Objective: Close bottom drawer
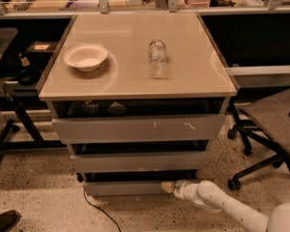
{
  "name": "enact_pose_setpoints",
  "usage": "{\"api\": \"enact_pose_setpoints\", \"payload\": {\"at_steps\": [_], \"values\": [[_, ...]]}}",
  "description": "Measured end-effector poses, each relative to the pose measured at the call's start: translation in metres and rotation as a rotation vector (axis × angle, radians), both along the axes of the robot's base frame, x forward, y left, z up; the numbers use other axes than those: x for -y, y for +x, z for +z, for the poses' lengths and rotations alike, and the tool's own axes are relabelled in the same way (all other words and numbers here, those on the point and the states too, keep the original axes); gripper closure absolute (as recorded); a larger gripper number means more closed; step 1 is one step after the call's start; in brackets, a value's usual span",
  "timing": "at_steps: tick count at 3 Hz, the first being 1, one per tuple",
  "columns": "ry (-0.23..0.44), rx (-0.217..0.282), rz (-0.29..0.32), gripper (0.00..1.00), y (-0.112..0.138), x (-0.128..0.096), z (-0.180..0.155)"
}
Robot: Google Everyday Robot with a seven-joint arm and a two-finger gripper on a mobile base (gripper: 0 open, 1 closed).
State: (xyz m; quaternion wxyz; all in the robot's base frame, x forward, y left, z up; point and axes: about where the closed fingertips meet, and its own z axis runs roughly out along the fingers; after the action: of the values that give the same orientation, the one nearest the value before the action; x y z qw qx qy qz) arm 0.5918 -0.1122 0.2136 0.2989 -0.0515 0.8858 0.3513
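Note:
The bottom drawer (125, 187) is the lowest and narrowest grey front of the cabinet, near the floor, sticking out only a little below the mid-width drawer (137, 161). My gripper (167, 186) comes in from the lower right on a white arm and its tan tip touches the right end of the bottom drawer's front panel. The widest drawer front (137, 128) with white scratch marks is above both.
A white bowl (86, 57) and a clear plastic bottle (157, 58) lie on the cabinet's beige top (135, 76). An office chair (270, 124) stands at the right. A black cable (94, 209) runs across the floor. A shoe (4, 220) is at bottom left.

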Motion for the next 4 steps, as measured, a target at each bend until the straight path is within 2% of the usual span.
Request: {"api": "enact_pose_setpoints", "payload": {"at_steps": [1, 2, 3, 4], "values": [[-0.01, -0.017, -0.013, 1.0, -0.008, 0.007, 0.001], [-0.034, -0.055, -0.06, 1.0, -0.033, 0.029, 0.001], [-0.032, -0.062, -0.051, 1.0, -0.039, 0.024, 0.0], [-0.034, -0.088, -0.092, 1.0, -0.03, 0.025, -0.021]]}}
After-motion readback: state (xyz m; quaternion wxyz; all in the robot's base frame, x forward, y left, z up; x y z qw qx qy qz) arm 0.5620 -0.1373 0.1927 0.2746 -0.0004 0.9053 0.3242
